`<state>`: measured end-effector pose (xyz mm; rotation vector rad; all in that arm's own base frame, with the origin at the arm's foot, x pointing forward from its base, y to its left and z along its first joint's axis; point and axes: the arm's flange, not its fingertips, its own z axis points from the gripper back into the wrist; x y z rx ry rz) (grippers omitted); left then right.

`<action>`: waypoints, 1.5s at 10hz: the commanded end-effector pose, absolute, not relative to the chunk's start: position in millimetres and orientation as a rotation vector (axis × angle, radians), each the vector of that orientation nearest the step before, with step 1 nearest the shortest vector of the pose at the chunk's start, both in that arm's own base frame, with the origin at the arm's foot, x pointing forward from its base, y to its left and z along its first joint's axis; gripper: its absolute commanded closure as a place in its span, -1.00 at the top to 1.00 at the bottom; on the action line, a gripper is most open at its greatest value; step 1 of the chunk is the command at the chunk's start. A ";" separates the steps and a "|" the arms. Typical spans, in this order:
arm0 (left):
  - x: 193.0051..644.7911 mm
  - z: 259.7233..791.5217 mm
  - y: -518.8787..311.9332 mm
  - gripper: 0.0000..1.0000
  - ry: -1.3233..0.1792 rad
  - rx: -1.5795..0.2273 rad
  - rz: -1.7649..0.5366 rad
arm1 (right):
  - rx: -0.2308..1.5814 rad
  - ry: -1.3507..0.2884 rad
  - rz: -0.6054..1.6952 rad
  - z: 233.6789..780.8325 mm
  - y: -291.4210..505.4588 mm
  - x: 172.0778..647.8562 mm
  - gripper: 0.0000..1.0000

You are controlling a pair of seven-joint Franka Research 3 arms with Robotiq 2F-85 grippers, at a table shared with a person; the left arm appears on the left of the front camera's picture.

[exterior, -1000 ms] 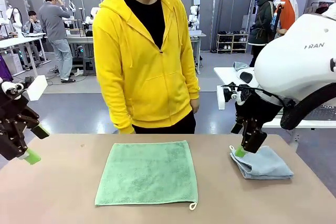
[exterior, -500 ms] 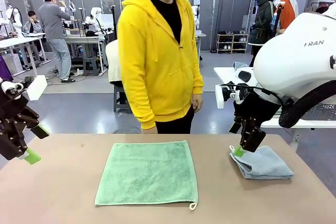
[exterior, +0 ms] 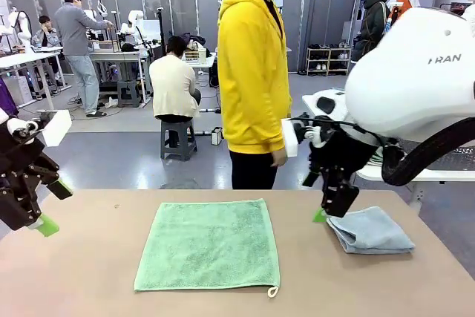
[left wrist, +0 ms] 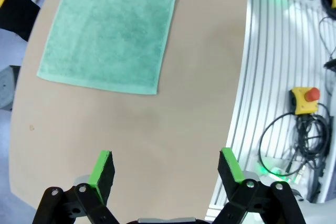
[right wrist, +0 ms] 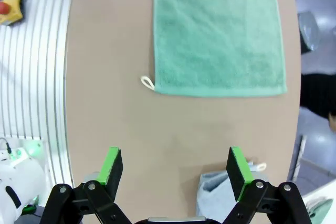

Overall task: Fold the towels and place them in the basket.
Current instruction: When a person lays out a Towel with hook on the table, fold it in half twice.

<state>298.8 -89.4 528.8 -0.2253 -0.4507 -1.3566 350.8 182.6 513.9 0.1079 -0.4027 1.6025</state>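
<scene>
In the front view, the green towel (exterior: 209,245) lay spread flat in the lower middle of the frame on the brown table (exterior: 89,272), one small loop at its lower right corner. The blue-grey towel (exterior: 371,230) sat bunched and folded over at the right of the frame, well apart from the green one. The right gripper (exterior: 330,209) hung over that towel's left edge, fingers pointing down. From here we could not tell whether it touched the cloth. The left gripper (exterior: 53,207) hovered at the far left edge of the frame, above the table, its fingers spread and holding nothing. A person (exterior: 252,72) in a yellow hooded top stood beyond the table, turned sideways.

In the left wrist view, the left gripper (left wrist: 165,161) showed both green pads wide apart over bare table – nothing between them. The green towel (left wrist: 110,30) filled the upper left of the frame, and a yellow box (left wrist: 304,100) with a red button lay at the right.

In the right wrist view, the right gripper (right wrist: 173,161) also stood with its fingers spread and empty. The green towel (right wrist: 218,32) lay at the top of the frame – its loop (right wrist: 147,82) at the lower left corner – and the blue-grey towel (right wrist: 218,195) showed at the bottom, beside the right-hand finger.
</scene>
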 end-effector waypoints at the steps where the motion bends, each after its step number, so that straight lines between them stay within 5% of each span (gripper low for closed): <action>1: 275.0 491.3 -83.7 1.00 -0.453 -0.222 -1.443 | -0.003 -0.389 1.744 515.5 213.3 345.6 1.00; 10: 253.8 404.6 -88.7 1.00 -0.432 -0.223 -1.561 | -0.262 -0.262 1.933 479.7 296.2 339.1 1.00; 15: 258.8 349.0 -161.8 1.00 -0.370 -0.142 -1.486 | -0.065 -0.157 1.736 428.7 285.6 362.1 1.00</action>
